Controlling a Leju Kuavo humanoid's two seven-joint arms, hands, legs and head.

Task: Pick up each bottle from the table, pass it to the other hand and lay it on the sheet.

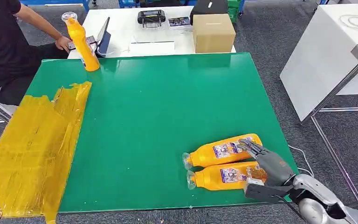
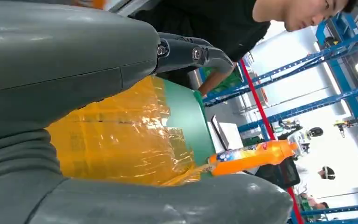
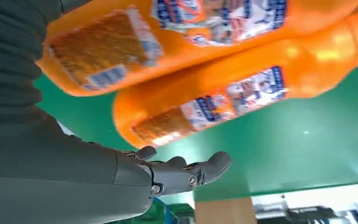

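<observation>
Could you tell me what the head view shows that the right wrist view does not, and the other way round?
Head view alone: the yellow sheet, an upright bottle at the far left corner, a cardboard box and a seated person. Right wrist view alone: the underside of the right robot hand, fingers apart, holding nothing. Both share the two lying bottles and the green table.

Bright, even light; blurred wrist close-ups.
</observation>
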